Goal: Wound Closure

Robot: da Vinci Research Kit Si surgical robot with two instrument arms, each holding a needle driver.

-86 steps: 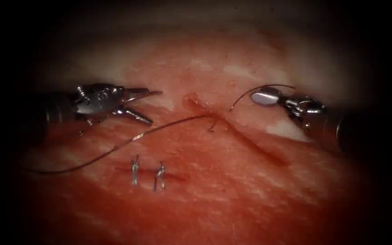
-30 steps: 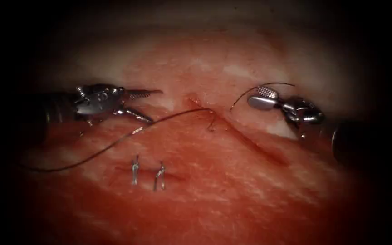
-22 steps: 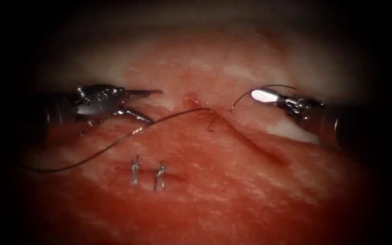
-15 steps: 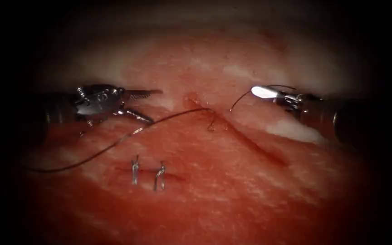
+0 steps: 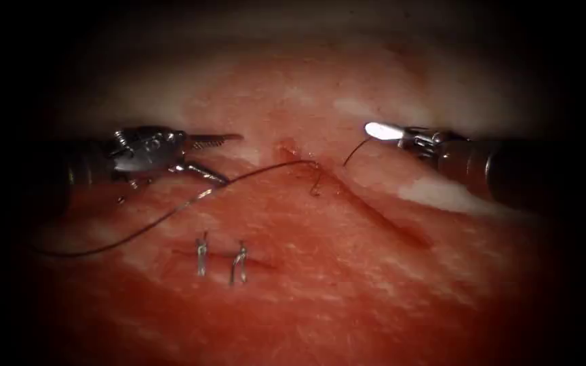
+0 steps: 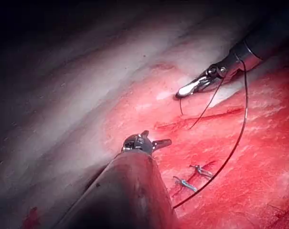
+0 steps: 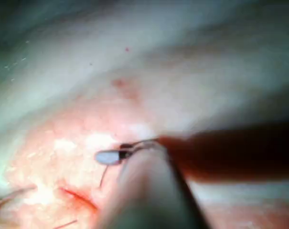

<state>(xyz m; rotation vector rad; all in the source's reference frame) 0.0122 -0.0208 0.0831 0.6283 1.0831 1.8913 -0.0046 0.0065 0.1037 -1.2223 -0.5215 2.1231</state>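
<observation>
Right claw (image 5: 376,131) grips needle (image 5: 354,151) level; left claw (image 5: 220,157) gapes empty

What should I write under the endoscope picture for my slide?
Right tool holds the curved needle right of the cut; left tool open, empty; thread trails left across tissue.

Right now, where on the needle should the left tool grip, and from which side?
Probably the bare arc of the needle between the right tool, shut on it, and its tip, approached from the left across the cut. The left tool, open and empty, faces it; the tip sits right of the cut.
</observation>
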